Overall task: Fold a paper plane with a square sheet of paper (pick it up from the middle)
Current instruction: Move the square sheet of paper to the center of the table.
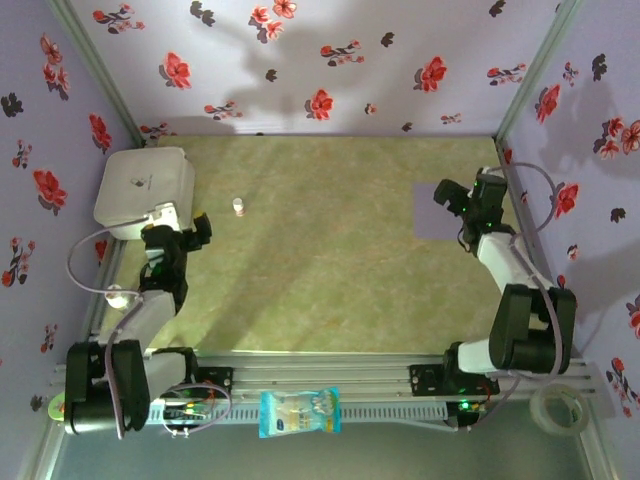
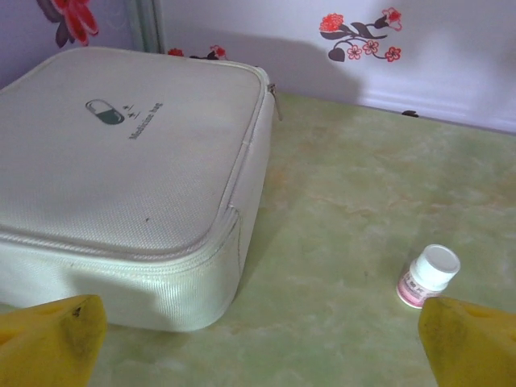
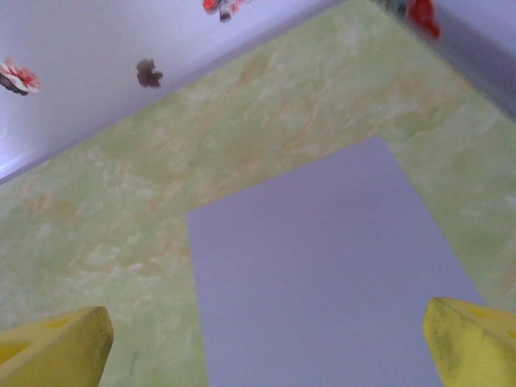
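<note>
The sheet [image 1: 428,215] lies flat on the counter [image 1: 330,270] at the right, under the right pincer [image 3: 266,347], whose 2 fingers [image 3: 60,347] stand wide apart, holding nothing. The left pincer [image 2: 258,347] gapes too, empty, near the white box [image 2: 121,161] and a small bottle [image 2: 427,276].

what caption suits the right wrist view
Open right end effector poised over the flat square sheet of paper on the green table.

light: cool, even | shadows: soft on back wall [image 1: 300,60] | focus: slightly soft
</note>
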{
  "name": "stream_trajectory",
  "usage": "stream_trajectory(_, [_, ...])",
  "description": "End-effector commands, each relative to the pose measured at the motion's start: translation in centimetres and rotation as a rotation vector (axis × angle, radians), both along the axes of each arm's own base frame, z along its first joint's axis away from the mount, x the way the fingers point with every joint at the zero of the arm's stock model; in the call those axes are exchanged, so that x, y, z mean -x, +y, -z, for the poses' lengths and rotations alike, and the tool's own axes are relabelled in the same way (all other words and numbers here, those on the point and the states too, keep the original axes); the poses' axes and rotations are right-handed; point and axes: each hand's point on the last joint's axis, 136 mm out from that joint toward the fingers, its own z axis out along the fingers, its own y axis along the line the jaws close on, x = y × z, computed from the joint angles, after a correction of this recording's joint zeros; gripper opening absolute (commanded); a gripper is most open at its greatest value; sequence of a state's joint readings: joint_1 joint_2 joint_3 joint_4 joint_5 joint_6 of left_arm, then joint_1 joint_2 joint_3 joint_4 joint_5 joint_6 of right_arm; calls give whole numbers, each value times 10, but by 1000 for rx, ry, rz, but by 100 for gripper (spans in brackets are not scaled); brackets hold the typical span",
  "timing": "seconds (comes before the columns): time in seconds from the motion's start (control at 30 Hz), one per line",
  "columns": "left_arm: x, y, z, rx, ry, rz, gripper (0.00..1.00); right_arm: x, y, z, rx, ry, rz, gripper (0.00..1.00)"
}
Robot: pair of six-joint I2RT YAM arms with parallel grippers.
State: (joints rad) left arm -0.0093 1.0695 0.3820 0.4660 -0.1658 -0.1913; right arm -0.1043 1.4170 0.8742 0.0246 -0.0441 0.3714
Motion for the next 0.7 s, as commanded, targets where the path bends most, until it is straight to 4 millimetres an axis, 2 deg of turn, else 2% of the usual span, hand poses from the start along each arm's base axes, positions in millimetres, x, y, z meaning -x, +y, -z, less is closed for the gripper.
stream_trajectory(0.0, [14, 6, -4, 179, 37, -98, 100, 14, 22, 41, -215, 218, -39, 99])
stream_trajectory(0.17, [27, -23, -18, 320, 51, 53, 100, -1, 26, 52, -272, 287, -67, 98])
stream_trajectory(0.33, [31, -82, -33, 530, 84, 319, 100, -11, 22, 71, -279, 377, -78, 97])
stream_trajectory(0.53, [43, -159, -29, 472, 253, 532, 100, -21, 25, 84, -290, 431, -115, 93])
stream_trajectory(0.67, [48, -199, -23, 395, 328, 600, 100, -24, 33, 97, -325, 484, -155, 90])
